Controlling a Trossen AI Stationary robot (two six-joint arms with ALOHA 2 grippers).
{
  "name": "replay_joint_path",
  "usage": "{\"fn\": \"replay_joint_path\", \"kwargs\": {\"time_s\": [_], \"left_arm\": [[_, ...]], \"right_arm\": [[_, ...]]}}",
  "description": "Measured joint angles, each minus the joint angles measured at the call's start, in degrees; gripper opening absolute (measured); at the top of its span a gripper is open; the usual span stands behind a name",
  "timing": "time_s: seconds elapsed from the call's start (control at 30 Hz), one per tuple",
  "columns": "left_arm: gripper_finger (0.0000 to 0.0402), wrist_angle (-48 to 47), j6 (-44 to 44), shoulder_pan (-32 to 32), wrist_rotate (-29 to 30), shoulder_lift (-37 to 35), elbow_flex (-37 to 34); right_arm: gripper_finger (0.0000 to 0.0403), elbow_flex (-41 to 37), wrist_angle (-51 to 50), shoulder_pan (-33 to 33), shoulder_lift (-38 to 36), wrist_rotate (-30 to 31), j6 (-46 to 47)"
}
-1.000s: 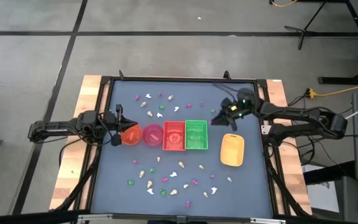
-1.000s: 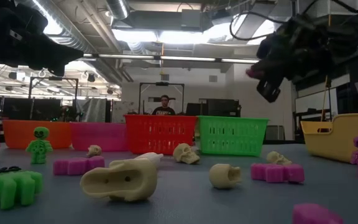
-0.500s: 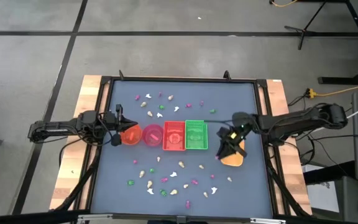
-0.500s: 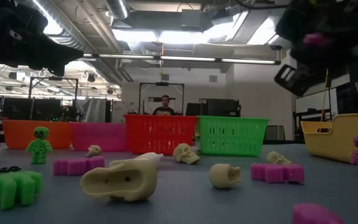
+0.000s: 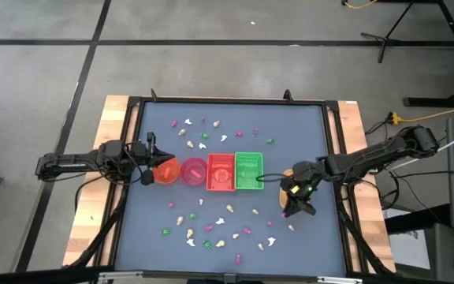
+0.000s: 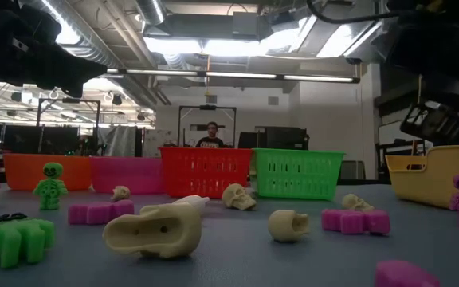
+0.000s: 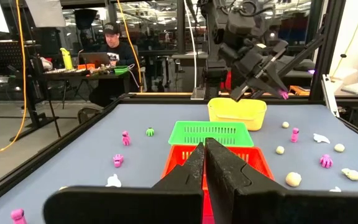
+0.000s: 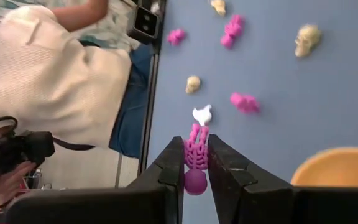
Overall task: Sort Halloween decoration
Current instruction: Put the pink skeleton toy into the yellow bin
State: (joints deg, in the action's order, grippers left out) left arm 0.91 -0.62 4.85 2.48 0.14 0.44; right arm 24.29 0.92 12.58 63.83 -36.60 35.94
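Right gripper (image 8: 196,163): pinching my magenta skeleton (image 8: 196,155) narrowly, yellow tray (image 8: 335,167) just beside; thin grip, figure may slip out short.

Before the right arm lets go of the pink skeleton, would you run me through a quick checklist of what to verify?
1. Grip: right gripper is shut on the pink skeleton: ok.
2. Position: in the high view the right gripper hangs just past the yellow tray's edge: not ok.
3. Exact spot over the tray's opening: not ok.
4. Match: pink bowl sits far off, beside the orange bowl; yellow tray for a pink piece: not ok.
5. Left gripper shut, empty, waiting by the orange bowl, out of the way: ok.
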Motion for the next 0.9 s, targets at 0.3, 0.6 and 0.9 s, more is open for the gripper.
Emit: {"fn": "replay_joint_path", "kwargs": {"time_s": [0.3,0.6,0.9], "left_arm": [[0.0000,0.0,0.0,0.0,0.0,0.0,0.0],[0.0000,0.0,0.0,0.0,0.0,0.0,0.0],[0.0000,0.0,0.0,0.0,0.0,0.0,0.0]], "right_arm": [[0.0051,12.5,-27.9,-0.2,0.0,5.0,-10.2],[0.0051,17.2,-44.8,-0.2,0.0,22.4,-13.4],[0.0052,17.2,-44.9,-0.2,0.1,23.6,-13.3]]}}
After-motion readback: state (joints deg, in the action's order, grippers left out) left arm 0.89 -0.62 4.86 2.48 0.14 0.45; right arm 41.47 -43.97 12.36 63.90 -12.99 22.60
